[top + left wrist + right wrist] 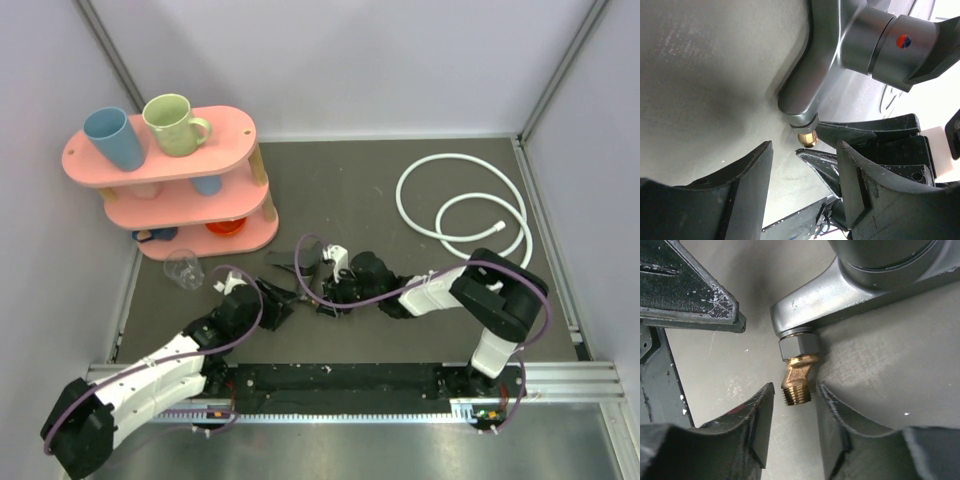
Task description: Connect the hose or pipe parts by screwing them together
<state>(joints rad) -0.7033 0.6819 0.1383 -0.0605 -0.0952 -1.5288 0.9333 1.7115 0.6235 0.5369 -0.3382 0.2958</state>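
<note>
The left tool (802,155) stands on the left of the tap fitting (840,295), fingers released and half spread with nothing between them. From its wrist camera the fitting's grey body lies just past the fingertips, flat on the counter (360,190). The knob with the red and blue dot (903,41) is at the far end, and the brass threaded end (797,380) points back toward the tools.

That brass end is the relation that matters. Seen from the right wrist, its long axis runs nearly straight into the mouth of the right tool (795,390), kinked slightly to one side. Its threaded tip sits just between the two fingertips. The right tool, on the right of the fitting, is the nearer one. Its fingers are part open and bracket the brass with a thin sliver of gap on each side, so it is not clenched and has no grip yet.

The white hose (455,157) lies in loops well apart from the fitting, to its far right, and neither tool touches it. I judge that the fitting has to be steadied first, and that the right arm has the easier reach for a hose nut.
</note>
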